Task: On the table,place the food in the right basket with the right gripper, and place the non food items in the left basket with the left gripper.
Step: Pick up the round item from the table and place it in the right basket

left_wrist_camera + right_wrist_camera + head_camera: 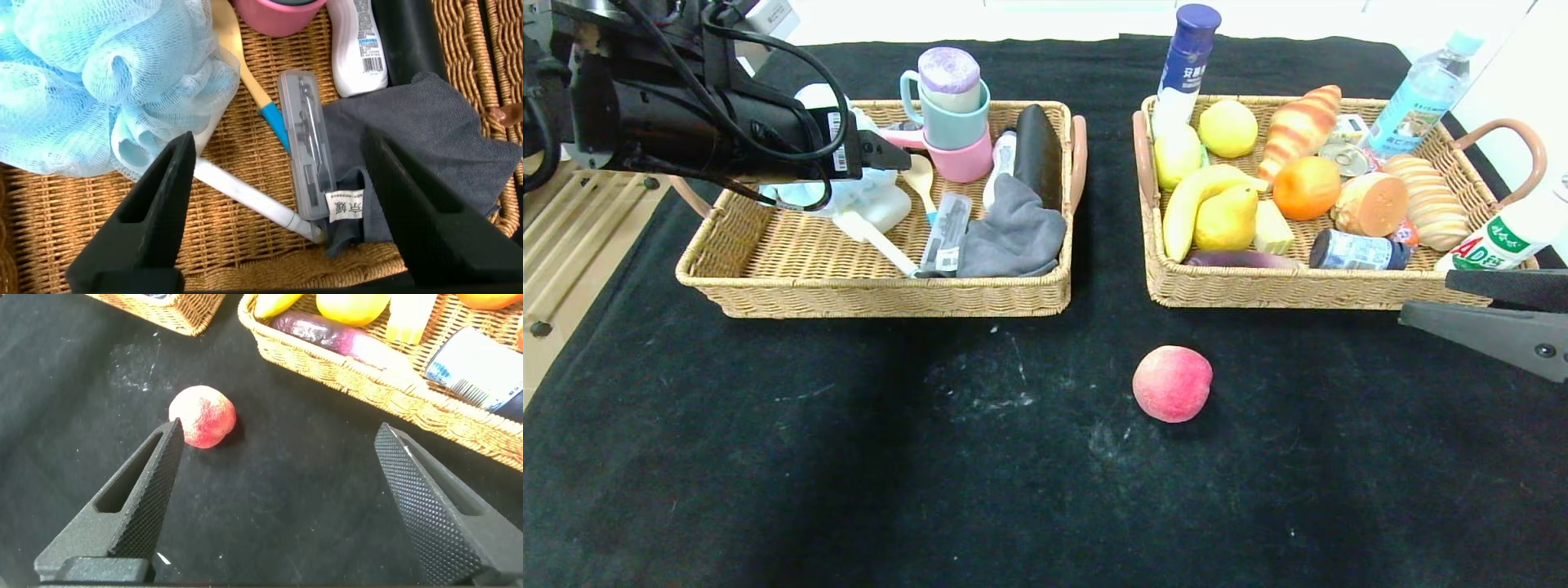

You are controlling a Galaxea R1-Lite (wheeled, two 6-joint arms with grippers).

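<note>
1. Peach [1172, 383] is seen alone on the black table [768, 457], nearest the camera, just in front of the gap between the two baskets, nothing touching it.
2. Right gripper [278, 498] is held well above the cloth off to the right of the peach, fingers spread wide and nothing between them.
3. Right basket [1258, 290] is found behind the peach; the banana [1186, 208], pear [1225, 219] and the small jar with the blue lid [1357, 251] are already laid in it among other food.
4. Left basket [849, 294] is set well apart on the other side; the compass case [309, 147] is lying flat in it, against a grey cloth [425, 155].
5. Left gripper [278, 180] is hung over that basket, fingers wide apart, nothing gripped, with the blue bath pouf [90, 82] resting in the basket beside it.
</note>
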